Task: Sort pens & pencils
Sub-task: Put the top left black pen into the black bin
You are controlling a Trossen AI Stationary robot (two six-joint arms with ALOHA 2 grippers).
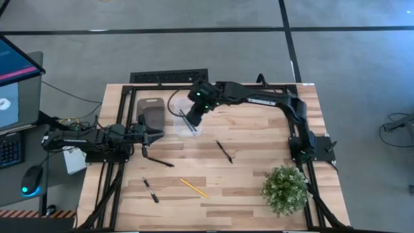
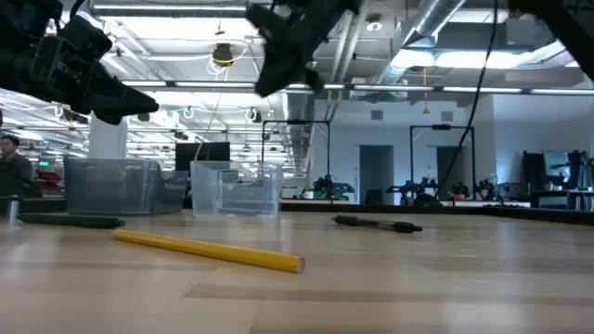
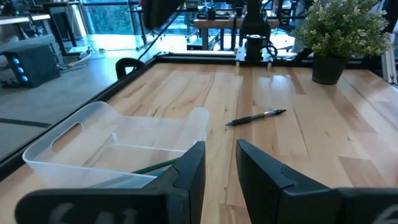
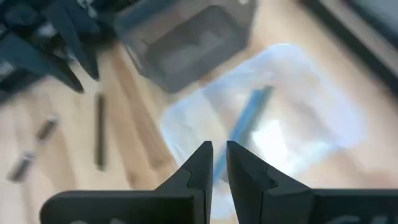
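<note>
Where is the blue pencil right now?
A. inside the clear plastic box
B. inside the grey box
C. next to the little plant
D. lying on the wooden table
A: the blue pencil lies inside the clear box, right under the right gripper, which hangs above it.

A potted plant stands at the wooden table's corner — monitor beside it.

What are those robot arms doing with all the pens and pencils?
They are sorting them into bins. The right gripper hangs over the clear bin, which already has a blue pencil in it, and its jaws hold nothing. The left gripper waits empty beside the grey bin. A yellow pencil, a dark pencil and two black pens still lie on the table.
</note>
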